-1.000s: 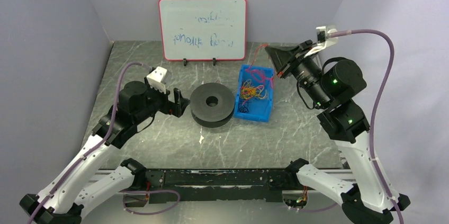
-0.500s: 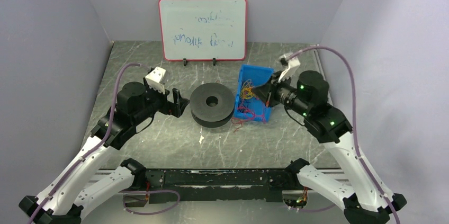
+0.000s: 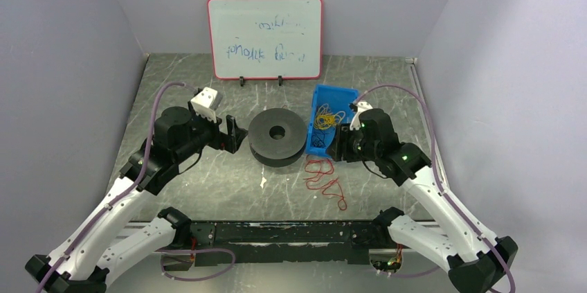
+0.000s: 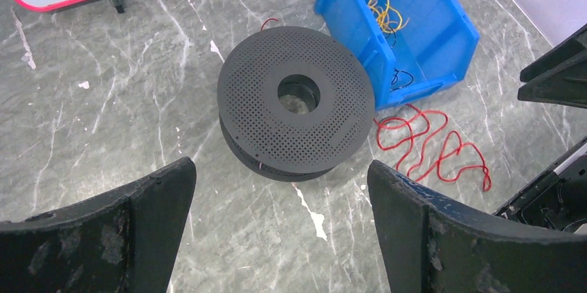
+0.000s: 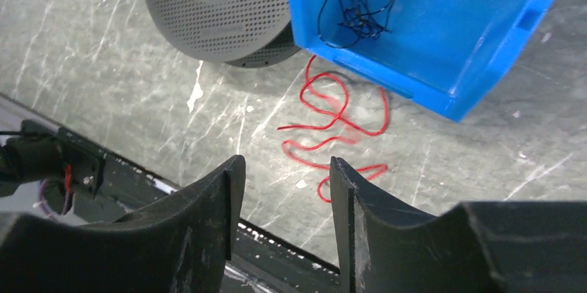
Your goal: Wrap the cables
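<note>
A thin red cable (image 3: 325, 179) lies in loose loops on the table, just in front of the blue bin (image 3: 318, 149) and to the right of the black spool (image 3: 277, 136). My right gripper (image 3: 341, 146) hovers at the bin's front right corner. In its wrist view the right gripper (image 5: 287, 163) is open and holds nothing, with the red cable (image 5: 332, 123) on the table beyond its tips. My left gripper (image 3: 235, 134) stands wide open left of the spool. From the left wrist, the spool (image 4: 296, 99) sits ahead of the left gripper (image 4: 280, 167), and the red cable (image 4: 432, 147) lies to the right.
Yellow wires (image 3: 325, 118) and black wires (image 5: 356, 9) lie inside the bin (image 5: 415, 78). A red-framed whiteboard (image 3: 266, 37) stands at the back. A black rail (image 3: 277, 231) runs along the near edge. Grey walls close in both sides.
My right arm swung down from behind the bin to its front, drawing the red cable out onto the table. The right gripper went from shut to open and let the cable go. The left arm stayed put.
</note>
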Robot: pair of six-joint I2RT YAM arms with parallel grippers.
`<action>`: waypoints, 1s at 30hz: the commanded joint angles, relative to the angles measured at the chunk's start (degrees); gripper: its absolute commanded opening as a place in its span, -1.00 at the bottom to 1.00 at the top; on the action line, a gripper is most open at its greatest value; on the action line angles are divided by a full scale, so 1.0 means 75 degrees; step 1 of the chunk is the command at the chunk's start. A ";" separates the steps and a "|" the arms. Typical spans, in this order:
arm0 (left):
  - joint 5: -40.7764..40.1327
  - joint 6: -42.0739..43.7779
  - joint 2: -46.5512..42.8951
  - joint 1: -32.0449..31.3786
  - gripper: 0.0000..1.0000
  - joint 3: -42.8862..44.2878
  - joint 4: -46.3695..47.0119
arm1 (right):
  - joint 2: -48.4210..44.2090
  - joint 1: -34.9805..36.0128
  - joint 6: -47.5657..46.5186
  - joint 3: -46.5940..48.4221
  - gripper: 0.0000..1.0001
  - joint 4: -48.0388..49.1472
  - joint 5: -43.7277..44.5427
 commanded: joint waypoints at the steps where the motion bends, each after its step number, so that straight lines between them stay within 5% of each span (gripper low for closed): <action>1: -0.0146 -0.0016 -0.0002 -0.0031 0.94 -0.0028 -0.0026 | -0.0165 -0.0032 0.0177 0.0199 0.07 0.0173 0.0734; 9: -0.0180 -0.0015 0.0071 -0.0030 0.94 -0.0028 -0.0041 | 0.0469 0.0000 0.0652 0.0047 0.07 0.1715 0.0618; 19: -0.0193 -0.0001 0.0107 -0.0029 0.94 0.0001 -0.0071 | 0.2684 0.0767 0.0848 0.0708 0.16 0.2386 0.2972; 30: -0.0242 0.0011 0.0039 -0.0028 0.94 -0.0012 -0.0068 | 0.4446 0.0859 0.0828 0.1279 0.09 0.3304 0.3362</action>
